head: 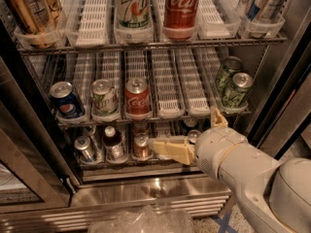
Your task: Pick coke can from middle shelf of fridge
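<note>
The coke can (138,98), small and red with a silver lid, stands upright at the front of the middle shelf (167,91), in the third lane from the left. The fridge (146,191) is open in front of me. My gripper (184,129) is below and to the right of the can, at the level of the bottom shelf, and apart from the can. Its cream fingers (170,149) are spread open and hold nothing. One points left under the shelf edge; the other points up by the shelf front.
A blue Pepsi can (65,101) and a green-white can (104,97) stand left of the coke can. Two green cans (233,87) stand at the right. A larger Coca-Cola can (181,6) is on the shelf above. Bottles and cans (114,144) fill the bottom shelf.
</note>
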Robot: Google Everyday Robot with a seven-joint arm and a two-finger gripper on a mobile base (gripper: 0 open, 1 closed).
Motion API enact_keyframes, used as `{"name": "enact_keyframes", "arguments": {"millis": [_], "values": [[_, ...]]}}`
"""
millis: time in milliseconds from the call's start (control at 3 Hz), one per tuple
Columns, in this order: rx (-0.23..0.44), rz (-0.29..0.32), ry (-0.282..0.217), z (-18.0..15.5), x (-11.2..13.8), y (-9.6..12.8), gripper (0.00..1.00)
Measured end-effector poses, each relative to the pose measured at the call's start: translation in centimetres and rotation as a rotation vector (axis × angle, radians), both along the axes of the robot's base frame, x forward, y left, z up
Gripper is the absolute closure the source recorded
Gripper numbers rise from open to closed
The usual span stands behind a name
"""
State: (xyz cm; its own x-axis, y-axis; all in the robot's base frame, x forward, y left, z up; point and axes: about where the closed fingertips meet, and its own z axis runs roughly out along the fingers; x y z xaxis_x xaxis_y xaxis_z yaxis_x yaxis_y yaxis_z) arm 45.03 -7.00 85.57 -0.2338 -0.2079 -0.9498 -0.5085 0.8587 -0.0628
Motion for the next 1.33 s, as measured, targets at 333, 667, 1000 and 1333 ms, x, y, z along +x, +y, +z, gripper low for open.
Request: {"name": "enact_keyframes", "arguments": {"millis": [333,667,1000,1333], "values": [[0.000,0.000,0.000,0.0,0.0,0.0,0.00],[-0.013,-0.025,-0.019,0.1,0.6,0.4,0.00],[-0.020,-0.092,-0.054,0.2,2.3,1.1,0.00],[-0.021,-0.092,-0.054,0.2,2.3,1.2,0.00]]}}
